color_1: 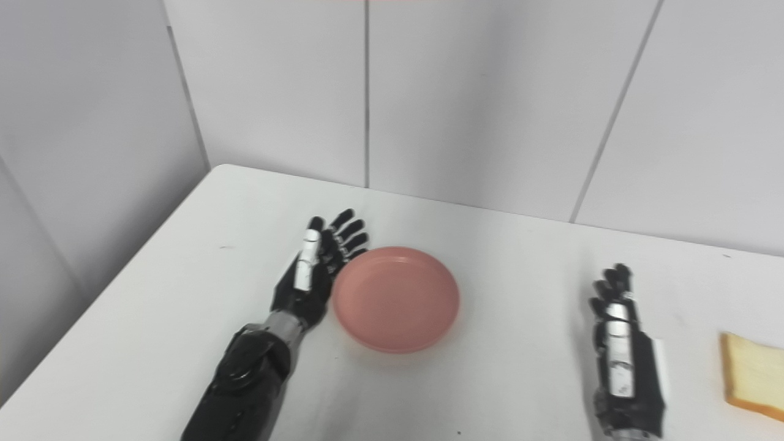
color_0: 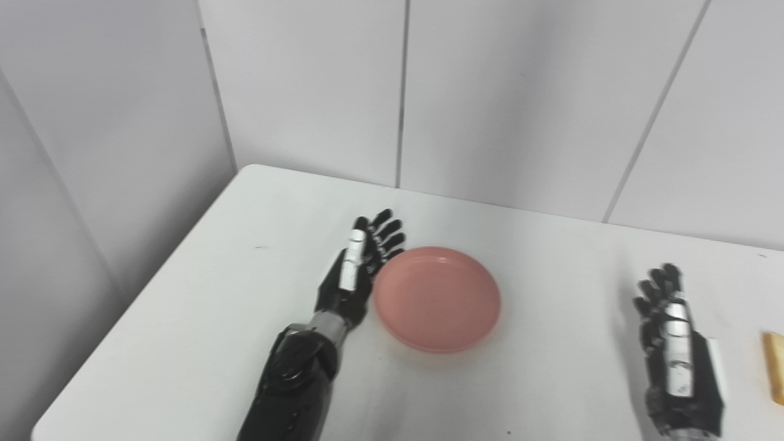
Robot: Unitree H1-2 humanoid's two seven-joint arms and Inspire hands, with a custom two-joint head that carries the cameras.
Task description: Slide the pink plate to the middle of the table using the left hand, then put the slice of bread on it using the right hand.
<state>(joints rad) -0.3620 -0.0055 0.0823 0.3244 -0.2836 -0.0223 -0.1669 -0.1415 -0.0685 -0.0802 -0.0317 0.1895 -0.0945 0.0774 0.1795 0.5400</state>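
Pink plate (color_0: pixel 437 298) sits flat and empty on the white table (color_1: pixel 520 257), roughly mid-table between the two hands. At its left rim stands the left hand (color_0: pixel 358 269), set on edge with fingers straight and only slightly spread, palm facing the plate and holding nothing; it looks to be touching the rim, though the contact line is too fine to be sure. Well to the right of the plate, the right hand (color_1: pixel 621 352) stands on edge at the near side of the table, its fingers extended, close together and empty, pointing toward the far wall. Further right lies the slice of bread (color_1: pixel 754 375), flat on the table by the right edge, apart from the right hand and well apart from the plate.
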